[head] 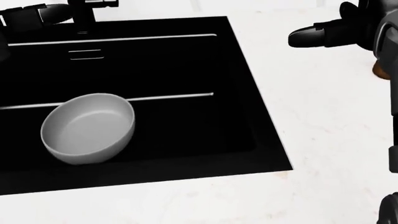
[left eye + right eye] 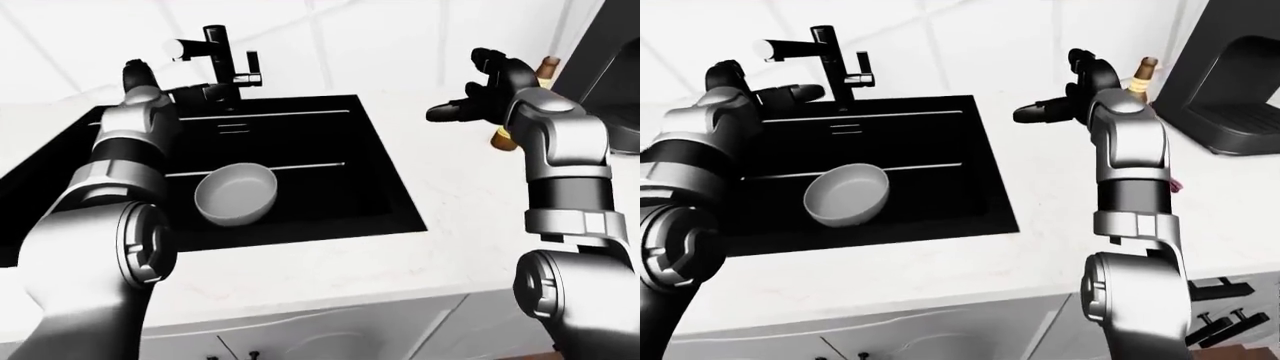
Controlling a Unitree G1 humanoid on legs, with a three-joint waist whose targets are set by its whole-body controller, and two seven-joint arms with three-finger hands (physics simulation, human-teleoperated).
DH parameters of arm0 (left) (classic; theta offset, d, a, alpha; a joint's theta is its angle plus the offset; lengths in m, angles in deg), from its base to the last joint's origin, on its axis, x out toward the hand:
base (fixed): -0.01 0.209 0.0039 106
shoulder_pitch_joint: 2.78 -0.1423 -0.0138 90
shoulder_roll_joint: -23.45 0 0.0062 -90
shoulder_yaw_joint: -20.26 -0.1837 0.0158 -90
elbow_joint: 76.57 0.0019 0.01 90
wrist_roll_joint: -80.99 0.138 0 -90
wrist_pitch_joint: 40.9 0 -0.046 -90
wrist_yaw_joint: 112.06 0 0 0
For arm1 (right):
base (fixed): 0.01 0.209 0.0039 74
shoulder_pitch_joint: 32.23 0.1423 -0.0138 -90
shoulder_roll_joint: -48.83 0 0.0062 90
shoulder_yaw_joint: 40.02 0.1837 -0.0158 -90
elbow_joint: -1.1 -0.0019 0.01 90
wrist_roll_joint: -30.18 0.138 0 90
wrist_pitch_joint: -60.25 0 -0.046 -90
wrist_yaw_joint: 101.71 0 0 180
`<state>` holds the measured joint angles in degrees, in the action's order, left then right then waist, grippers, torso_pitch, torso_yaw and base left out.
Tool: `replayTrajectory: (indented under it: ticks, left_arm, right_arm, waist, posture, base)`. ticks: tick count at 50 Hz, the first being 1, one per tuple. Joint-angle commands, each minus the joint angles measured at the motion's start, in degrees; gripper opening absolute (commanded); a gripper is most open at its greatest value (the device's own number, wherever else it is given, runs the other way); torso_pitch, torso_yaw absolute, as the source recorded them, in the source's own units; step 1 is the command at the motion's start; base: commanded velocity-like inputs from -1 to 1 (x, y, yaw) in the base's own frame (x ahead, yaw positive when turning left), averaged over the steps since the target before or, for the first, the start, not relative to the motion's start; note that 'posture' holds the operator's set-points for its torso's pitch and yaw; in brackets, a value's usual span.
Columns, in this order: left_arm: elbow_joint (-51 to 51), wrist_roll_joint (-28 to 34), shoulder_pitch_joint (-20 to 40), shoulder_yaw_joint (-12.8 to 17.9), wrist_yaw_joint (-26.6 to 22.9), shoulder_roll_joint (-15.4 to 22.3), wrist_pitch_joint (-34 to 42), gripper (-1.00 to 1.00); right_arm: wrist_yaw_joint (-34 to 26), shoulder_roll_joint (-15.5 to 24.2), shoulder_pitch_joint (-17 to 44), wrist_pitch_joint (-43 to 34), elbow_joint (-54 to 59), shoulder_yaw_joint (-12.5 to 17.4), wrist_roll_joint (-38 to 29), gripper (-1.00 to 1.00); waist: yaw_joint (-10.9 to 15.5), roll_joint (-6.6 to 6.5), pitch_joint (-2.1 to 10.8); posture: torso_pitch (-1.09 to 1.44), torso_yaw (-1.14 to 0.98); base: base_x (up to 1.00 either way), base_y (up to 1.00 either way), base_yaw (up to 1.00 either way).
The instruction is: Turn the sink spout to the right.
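The black faucet (image 2: 825, 64) stands at the top edge of the black sink (image 1: 242, 70), and its spout (image 2: 785, 48) points to the left in the right-eye view. My left hand (image 2: 790, 94) is open, below the spout and just left of the faucet column, fingers stretched toward the column without closing on it. In the head view its fingertips (image 1: 46, 13) show at the top left. My right hand (image 2: 1035, 114) hovers open over the white counter to the right of the sink, holding nothing. A grey bowl (image 1: 87, 128) lies in the basin.
A black coffee machine (image 2: 1230, 82) stands at the right on the white counter (image 1: 330, 140), with a corked bottle (image 2: 1143, 73) beside it, behind my right hand. A small lever (image 2: 862, 66) sits just right of the faucet column. White cabinet fronts run below the counter.
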<state>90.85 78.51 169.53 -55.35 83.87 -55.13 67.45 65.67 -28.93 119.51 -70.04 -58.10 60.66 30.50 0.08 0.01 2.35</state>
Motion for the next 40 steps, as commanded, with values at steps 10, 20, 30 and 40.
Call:
replayTrajectory:
  ticks: [10, 20, 30, 40]
  left_arm:
    - [-2.0, 1.8, 2.4, -0.1, 0.8, -0.1, -0.5, 1.0]
    - [-2.2, 2.1, 3.3, 0.1, 0.7, -0.5, 0.1, 1.0]
    - [-2.7, 2.5, 5.1, -0.6, 0.5, -0.6, 1.1, 1.0]
    - [-3.2, 3.3, 5.0, -1.7, -0.1, -2.0, 0.9, 1.0]
  right_arm:
    - [0.2, 0.7, 2.0, 1.5, -2.4, 0.4, 0.0, 1.0]
    - [0.2, 0.9, 1.2, 1.1, -3.5, 0.7, 0.2, 1.0]
    - [0.3, 0.8, 1.0, 0.9, -3.8, 0.6, 0.3, 1.0]
    - [0.1, 1.1, 1.0, 0.7, -4.0, 0.7, 0.4, 1.0]
  waist:
    - [0.0, 0.15, 2.06]
    - [-0.1, 0.25, 2.23]
    - [-0.2, 0.26, 2.08]
    - [-0.1, 0.39, 1.8]
  posture:
    - [-0.1, 0.0]
    - [-0.1, 0.0]
    - [-0.1, 0.0]
    - [-0.1, 0.0]
  base:
    - [0.0, 0.0, 0.0]
    - [0.0, 0.0, 0.0]
    - [0.0, 0.0, 0.0]
    - [0.0, 0.0, 0.0]
